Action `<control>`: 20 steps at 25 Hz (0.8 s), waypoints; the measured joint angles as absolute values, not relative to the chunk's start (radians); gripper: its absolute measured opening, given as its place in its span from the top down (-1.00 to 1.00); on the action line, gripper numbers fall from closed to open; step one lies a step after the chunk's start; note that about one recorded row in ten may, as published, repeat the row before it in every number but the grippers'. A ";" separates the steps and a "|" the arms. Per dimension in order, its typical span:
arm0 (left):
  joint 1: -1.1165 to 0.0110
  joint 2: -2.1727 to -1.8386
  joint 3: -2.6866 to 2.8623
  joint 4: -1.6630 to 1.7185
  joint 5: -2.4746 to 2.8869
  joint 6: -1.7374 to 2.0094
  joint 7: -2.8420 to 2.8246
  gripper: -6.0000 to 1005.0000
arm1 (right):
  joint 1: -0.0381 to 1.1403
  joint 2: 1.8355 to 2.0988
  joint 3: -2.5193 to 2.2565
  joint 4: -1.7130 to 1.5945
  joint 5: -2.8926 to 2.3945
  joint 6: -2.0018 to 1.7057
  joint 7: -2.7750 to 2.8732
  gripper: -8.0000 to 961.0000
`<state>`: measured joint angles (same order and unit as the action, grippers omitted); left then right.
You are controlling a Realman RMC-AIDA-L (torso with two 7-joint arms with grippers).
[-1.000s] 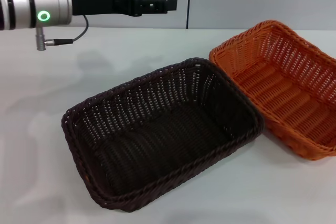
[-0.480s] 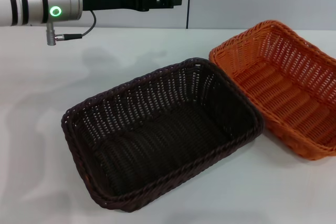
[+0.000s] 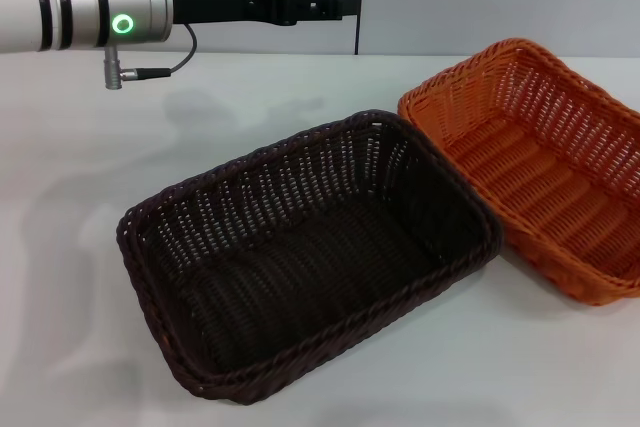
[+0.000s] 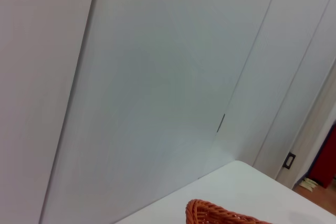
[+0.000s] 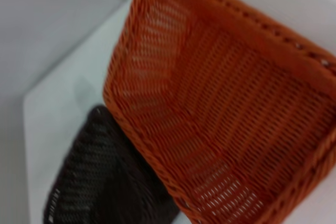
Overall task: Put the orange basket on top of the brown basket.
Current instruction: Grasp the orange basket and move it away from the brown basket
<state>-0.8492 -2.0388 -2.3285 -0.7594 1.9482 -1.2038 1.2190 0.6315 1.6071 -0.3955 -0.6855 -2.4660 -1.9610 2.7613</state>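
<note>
The bright orange rectangular woven wicker-style basket (image 3: 535,162) sits on the white surface (image 3: 90,157) at the robot's right, its near long side touching or slightly overlapping the far corner of the dark chocolate-brown rectangular woven basket (image 3: 300,257), both lying empty and upright. It looks light and fairly stiff with some springy give, and the braided rim (image 5: 137,129) seems the surest place to pinch, since the openwork walls slope and could slip. The left pincer (image 3: 340,4) hovers high over the far side of the surface, wide open; the right pincer is not visible, though its camera looks down into the orange basket.
</note>
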 joint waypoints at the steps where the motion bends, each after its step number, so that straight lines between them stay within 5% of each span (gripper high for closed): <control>1: -0.849 -2.039 -2.328 -0.759 1.948 -1.204 1.219 -0.67 | 0.633 1.606 -0.414 -0.692 -2.466 -1.967 2.760 -0.65; 11: -0.847 -2.037 -2.315 -0.726 1.948 -1.199 1.219 -0.67 | 0.630 1.620 -0.497 -0.661 -2.492 -1.906 2.759 -0.65; 20: -0.839 -2.035 -2.315 -0.725 1.948 -1.203 1.215 -0.67 | 0.626 1.665 -0.498 -0.576 -2.495 -1.758 2.747 -0.65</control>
